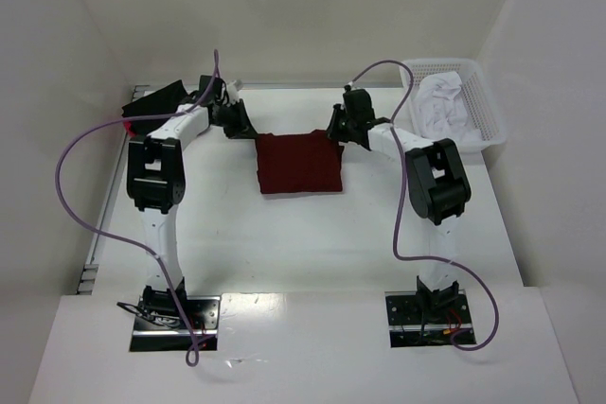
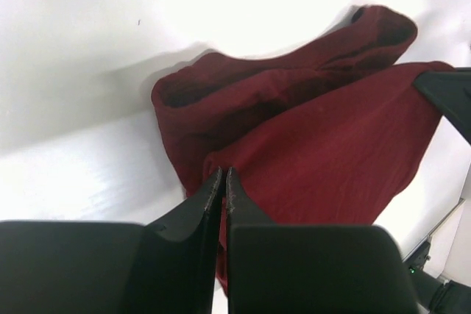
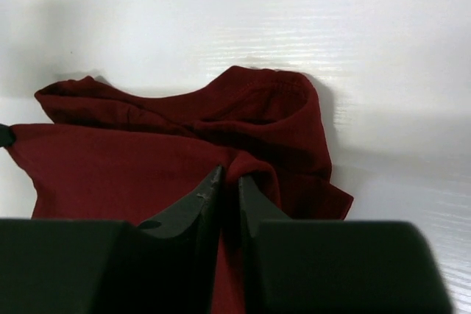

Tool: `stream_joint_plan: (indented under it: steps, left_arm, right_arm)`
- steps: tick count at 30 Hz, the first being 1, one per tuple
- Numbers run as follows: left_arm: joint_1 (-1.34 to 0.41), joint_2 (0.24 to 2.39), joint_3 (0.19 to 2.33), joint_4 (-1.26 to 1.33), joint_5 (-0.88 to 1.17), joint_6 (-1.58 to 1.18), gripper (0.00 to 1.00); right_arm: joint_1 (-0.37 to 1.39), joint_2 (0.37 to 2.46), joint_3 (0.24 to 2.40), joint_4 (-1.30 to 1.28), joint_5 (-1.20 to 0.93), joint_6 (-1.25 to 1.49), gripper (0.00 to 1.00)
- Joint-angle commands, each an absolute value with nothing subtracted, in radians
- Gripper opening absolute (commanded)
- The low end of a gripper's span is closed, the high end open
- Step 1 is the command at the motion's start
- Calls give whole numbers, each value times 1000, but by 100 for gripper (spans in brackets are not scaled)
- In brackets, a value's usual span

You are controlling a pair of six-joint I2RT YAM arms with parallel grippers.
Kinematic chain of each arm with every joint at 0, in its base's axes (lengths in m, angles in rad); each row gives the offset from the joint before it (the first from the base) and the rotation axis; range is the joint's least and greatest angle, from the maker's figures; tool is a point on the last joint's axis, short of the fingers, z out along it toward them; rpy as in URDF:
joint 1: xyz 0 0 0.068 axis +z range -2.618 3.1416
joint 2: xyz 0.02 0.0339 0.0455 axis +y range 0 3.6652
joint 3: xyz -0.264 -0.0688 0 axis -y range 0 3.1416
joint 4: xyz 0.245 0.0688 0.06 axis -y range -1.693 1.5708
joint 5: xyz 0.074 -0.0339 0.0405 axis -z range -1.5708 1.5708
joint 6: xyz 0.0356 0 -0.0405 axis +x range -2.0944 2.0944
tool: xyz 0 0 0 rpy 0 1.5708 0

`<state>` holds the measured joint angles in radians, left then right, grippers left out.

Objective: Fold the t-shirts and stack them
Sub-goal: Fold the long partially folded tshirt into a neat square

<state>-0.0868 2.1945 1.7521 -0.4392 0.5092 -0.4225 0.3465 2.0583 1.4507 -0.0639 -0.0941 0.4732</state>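
Observation:
A dark maroon t-shirt lies folded into a rough square on the white table between the arms. My left gripper is at its far left corner, jaws shut on the cloth edge; the left wrist view shows the gripper and the shirt with its bunched far fold. My right gripper is at the far right corner, shut on a pinched ridge of cloth; the right wrist view shows the gripper and the shirt. A black folded shirt lies at the far left, with a pink edge beside it.
A white mesh basket holding white cloth stands at the far right. White walls close in the table at the back and sides. Purple cables loop from both arms.

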Motion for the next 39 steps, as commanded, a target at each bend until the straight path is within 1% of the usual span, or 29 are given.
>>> stream_joint_plan:
  steps: [1, 10, 14, 17, 18, 19, 20, 21, 22, 24, 25, 26, 28, 29, 30, 33, 34, 37, 39]
  left_arm:
    - [-80, 2235, 1803, -429, 532, -422, 8]
    - [-71, 2287, 1901, -420, 532, -442, 7]
    - [-71, 2341, 1945, -420, 494, -465, 14]
    - [-71, 2361, 1974, -420, 468, -465, 24]
    - [-71, 2361, 1974, -420, 457, -465, 28]
    - [-71, 2361, 1974, -420, 428, -465, 35]
    - [-71, 2361, 1986, -420, 419, -465, 43]
    - [-71, 2361, 1995, -429, 408, -454, 55]
    - [-62, 2350, 2008, -440, 399, -454, 64]
    - [-61, 2320, 2008, -449, 387, -445, 79]
    - [-61, 2302, 1984, -449, 387, -445, 94]
    - [-61, 2258, 1961, -436, 378, -445, 99]
    - [-61, 2202, 1892, -391, 377, -445, 99]
    - [-61, 2152, 1815, -375, 377, -445, 99]
    - [-61, 2129, 1774, -353, 377, -445, 99]
    - [-61, 2067, 1656, -297, 419, -470, 99]
    - [-61, 2066, 1582, -283, 433, -481, 99]
    - [-71, 2043, 1490, -240, 459, -495, 99]
    - [-98, 2015, 1409, -195, 459, -520, 99]
  right_arm:
    - [318, 2068, 1519, -29, -71, 446, 20]
    - [318, 2089, 1563, -2, -70, 446, 20]
    - [308, 2117, 1574, 11, -29, 446, 22]
    - [296, 2163, 1620, -38, -29, 446, 23]
    - [296, 2190, 1632, -52, -29, 446, 26]
    - [285, 2201, 1656, -66, -40, 446, 28]
    - [285, 2201, 1657, -75, -40, 446, 32]
    - [285, 2213, 1670, -86, -40, 446, 39]
    - [285, 2214, 1681, -86, -40, 446, 47]
    - [285, 2203, 1681, -95, -40, 456, 53]
    - [285, 2182, 1690, -104, -40, 456, 65]
    - [285, 2167, 1690, -113, -40, 466, 71]
    - [285, 2102, 1666, -114, -31, 466, 78]
    - [285, 2075, 1648, -114, -22, 475, 85]
    - [285, 2048, 1630, -105, -21, 476, 88]
    - [285, 1959, 1561, -94, -21, 476, 89]
    - [285, 1943, 1537, -94, -30, 461, 89]
    - [285, 1916, 1536, -157, -21, 443, 89]
    - [285, 1890, 1516, -219, -20, 442, 95]
